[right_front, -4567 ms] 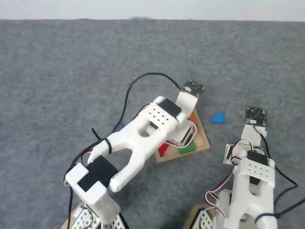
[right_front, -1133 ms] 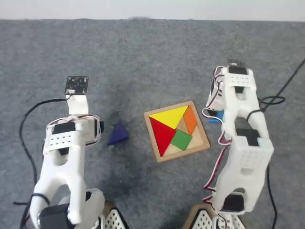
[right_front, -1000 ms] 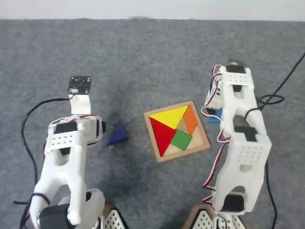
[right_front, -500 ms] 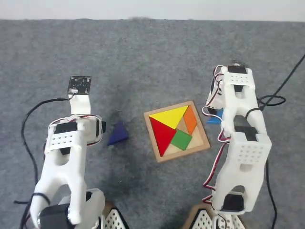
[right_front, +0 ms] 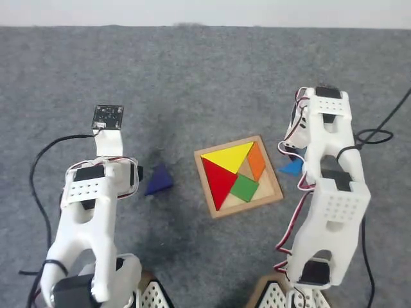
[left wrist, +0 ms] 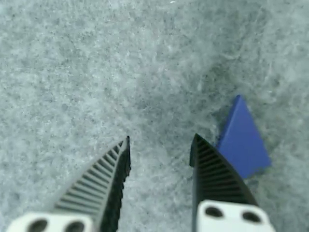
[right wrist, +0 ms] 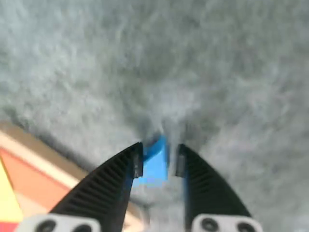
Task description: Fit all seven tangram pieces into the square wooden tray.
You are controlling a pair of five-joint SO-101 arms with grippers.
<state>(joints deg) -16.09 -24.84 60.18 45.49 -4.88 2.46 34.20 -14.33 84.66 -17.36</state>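
The square wooden tray lies mid-table holding yellow, red, orange and green pieces. A dark blue triangle rests on the grey felt left of the tray; my left gripper hangs open just beside it, one finger near its edge. Right of the tray, my right gripper is opening around a small light blue triangle, close to the tray's right rim.
Grey felt covers the whole table, with free room at the back and far left. Black cables trail beside the right arm. The left arm stands at the front left.
The right gripper has opened a little around the light blue triangle and pulled it slightly toward the front, tilting it. The left arm has barely moved over the last second.
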